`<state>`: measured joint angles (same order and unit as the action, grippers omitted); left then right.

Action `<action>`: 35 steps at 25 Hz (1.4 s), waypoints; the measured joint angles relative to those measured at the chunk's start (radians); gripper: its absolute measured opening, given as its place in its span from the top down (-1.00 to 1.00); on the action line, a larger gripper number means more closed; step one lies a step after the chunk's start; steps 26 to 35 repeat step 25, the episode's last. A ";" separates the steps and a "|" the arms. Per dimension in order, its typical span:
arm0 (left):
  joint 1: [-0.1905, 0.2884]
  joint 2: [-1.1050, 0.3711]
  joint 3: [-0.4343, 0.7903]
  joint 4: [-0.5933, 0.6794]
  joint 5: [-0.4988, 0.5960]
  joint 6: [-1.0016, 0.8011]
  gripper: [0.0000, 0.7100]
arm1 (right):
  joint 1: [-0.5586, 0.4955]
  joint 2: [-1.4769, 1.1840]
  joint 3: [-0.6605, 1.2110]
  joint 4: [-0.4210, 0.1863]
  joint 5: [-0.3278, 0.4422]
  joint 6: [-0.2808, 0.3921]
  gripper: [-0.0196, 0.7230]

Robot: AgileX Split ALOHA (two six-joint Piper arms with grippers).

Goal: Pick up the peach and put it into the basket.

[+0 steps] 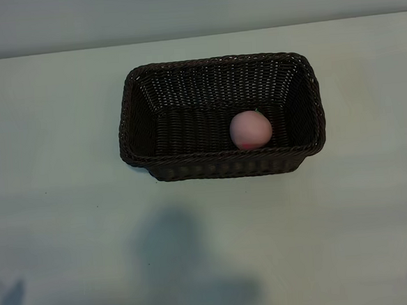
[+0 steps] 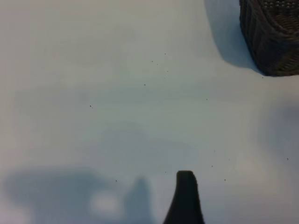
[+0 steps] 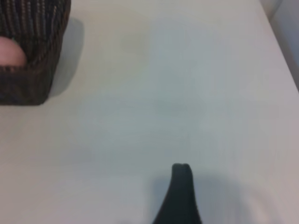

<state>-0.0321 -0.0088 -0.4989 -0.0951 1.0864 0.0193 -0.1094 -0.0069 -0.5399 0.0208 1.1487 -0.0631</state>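
The pale-pink peach (image 1: 251, 129) lies inside the dark-brown wicker basket (image 1: 139, 115), against its near wall and right of the middle. Neither arm shows in the exterior view; only their shadows fall along the table's near edge. In the left wrist view one dark finger (image 2: 186, 198) of my left gripper hangs over bare table, with a corner of the basket (image 2: 273, 37) far off. In the right wrist view one dark finger (image 3: 180, 196) of my right gripper is likewise over bare table, well apart from the basket (image 3: 28, 84) and a sliver of peach (image 3: 10, 52). Neither gripper holds anything.
The basket stands in the middle of a pale table (image 1: 62, 225), whose far edge meets a wall. The table's side edge (image 3: 276, 35) shows in the right wrist view.
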 joint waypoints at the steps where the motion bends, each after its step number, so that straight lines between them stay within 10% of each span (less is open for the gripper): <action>1: 0.000 0.000 0.000 0.000 0.000 0.000 -0.66 | 0.000 0.000 0.010 0.000 0.002 0.000 -0.66; 35: 0.000 0.000 0.000 0.000 0.000 0.000 -0.66 | 0.000 0.000 0.050 0.004 -0.077 0.046 -0.65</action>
